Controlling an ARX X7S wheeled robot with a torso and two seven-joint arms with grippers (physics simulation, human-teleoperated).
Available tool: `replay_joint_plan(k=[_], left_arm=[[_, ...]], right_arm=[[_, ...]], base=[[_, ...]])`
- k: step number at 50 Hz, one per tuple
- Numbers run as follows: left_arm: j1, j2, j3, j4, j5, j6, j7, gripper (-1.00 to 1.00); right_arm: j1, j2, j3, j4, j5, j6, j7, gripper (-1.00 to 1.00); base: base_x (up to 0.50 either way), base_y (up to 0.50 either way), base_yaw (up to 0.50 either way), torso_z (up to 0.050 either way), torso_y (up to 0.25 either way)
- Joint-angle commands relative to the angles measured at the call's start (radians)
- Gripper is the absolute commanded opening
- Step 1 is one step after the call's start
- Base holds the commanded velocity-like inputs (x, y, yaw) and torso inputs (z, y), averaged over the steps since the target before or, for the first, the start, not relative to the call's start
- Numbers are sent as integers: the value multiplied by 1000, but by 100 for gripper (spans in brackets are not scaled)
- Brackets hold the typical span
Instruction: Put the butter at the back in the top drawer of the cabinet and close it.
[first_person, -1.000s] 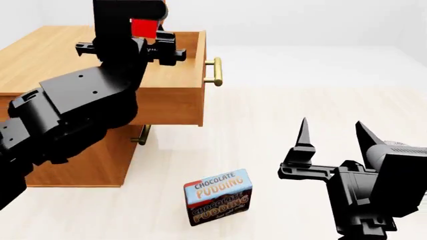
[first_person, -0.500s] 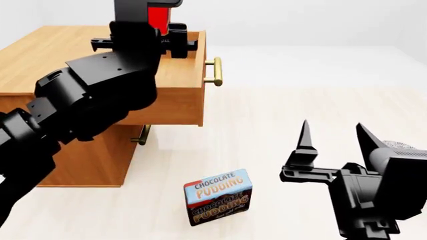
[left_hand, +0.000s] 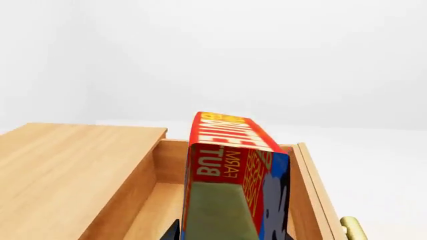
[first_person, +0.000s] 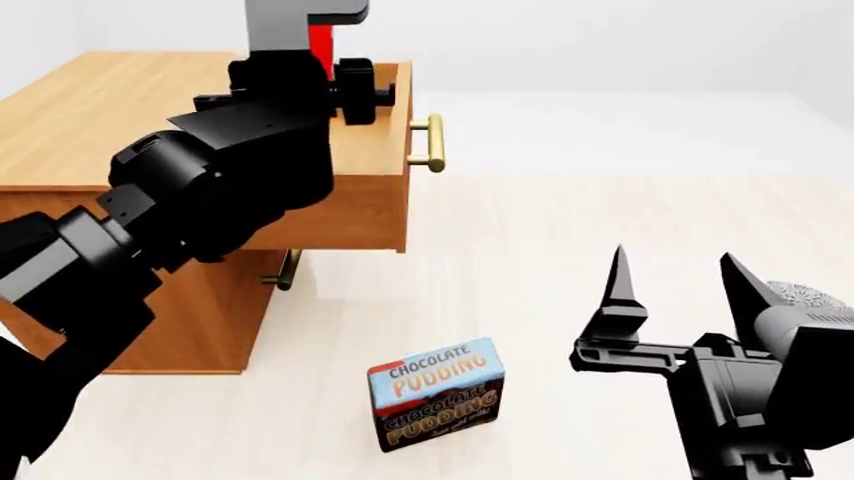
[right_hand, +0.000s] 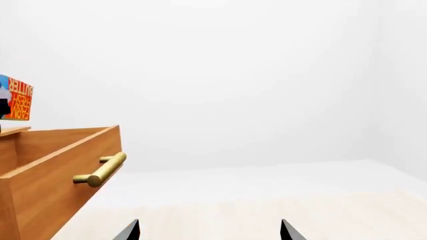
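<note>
Butter location: the butter is held up in the air by the left pincer, over the open top drawer of the cabinet, not yet down inside it.
Left pincer: pinching the butter; only dark finger tips show under the box in the left wrist view, so the exact contact faces cannot be told.
Right pincer: the right pincer is spread and holds nothing, hanging over the floor near the drawer front.
Handling: judged a light, stiff carton with smooth printed faces, likely a bit slippery; it should keep its shape under a firm squeeze. Best taken across its two broad faces near the middle, so it does not swing when lowered.
Drawer: pulled well out; its brass handle sticks out at the front edge, free to push for closing.
Writing on butter: "BUTTER" in yellow on red, shown upside down in the left wrist view; smaller lines are unreadable.
Other box: the chocolate pudding box stands on the floor in front of the cabinet, reading "CHOCOLATE PUDDING" twice.
</note>
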Motion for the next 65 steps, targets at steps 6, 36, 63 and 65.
replay_joint_plan(k=[6, 36, 63, 65], left_arm=[[-3, 46, -34, -116, 18, 14, 35, -100], [16, 113, -9, -318, 65, 43, 130, -100], [27, 152, -14, -419, 64, 50, 204, 100], [25, 155, -14, -427, 64, 48, 207, 100]], right_arm=[[-29, -5, -6, 16, -19, -33, -24, 100], [-36, -10, -24, 42, -43, -52, -41, 100], [-33, -13, -35, 62, -52, -64, -53, 100], [-34, -13, -35, 65, -53, -66, -55, 100]], base=[[0, 0, 0, 0, 2], [0, 0, 0, 1, 1], [0, 0, 0, 0, 2], [0, 0, 0, 0, 0]])
